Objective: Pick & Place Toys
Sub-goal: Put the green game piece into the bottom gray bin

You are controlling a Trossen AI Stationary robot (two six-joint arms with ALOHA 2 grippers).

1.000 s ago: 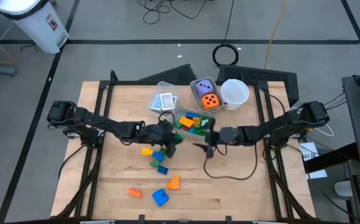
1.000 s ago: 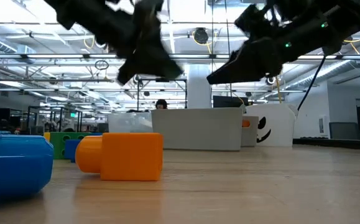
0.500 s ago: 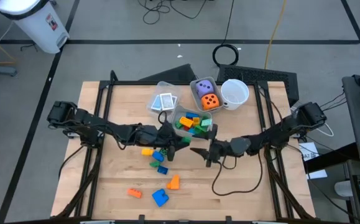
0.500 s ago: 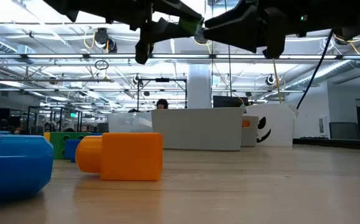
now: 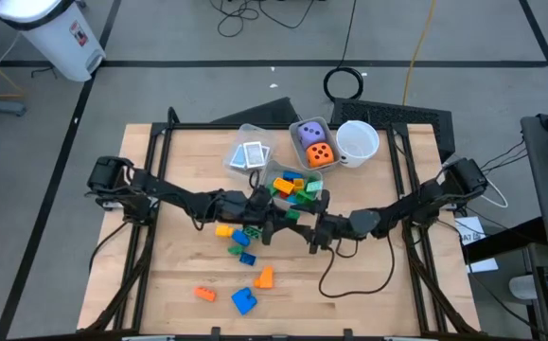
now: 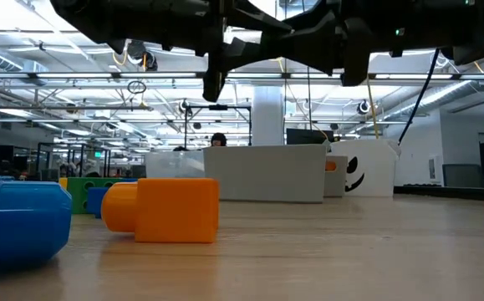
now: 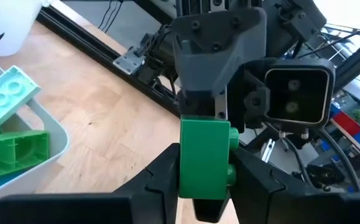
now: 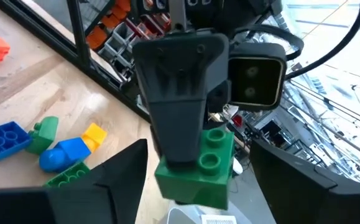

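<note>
My left gripper [image 7: 204, 186] pinches a green block [image 7: 206, 158]; my right gripper [image 8: 189, 186] stands wide around it, not touching.

No legible text (none anywhere)

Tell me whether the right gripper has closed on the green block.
Not yet: the right gripper stands open around the green block, which the left gripper holds.
</note>
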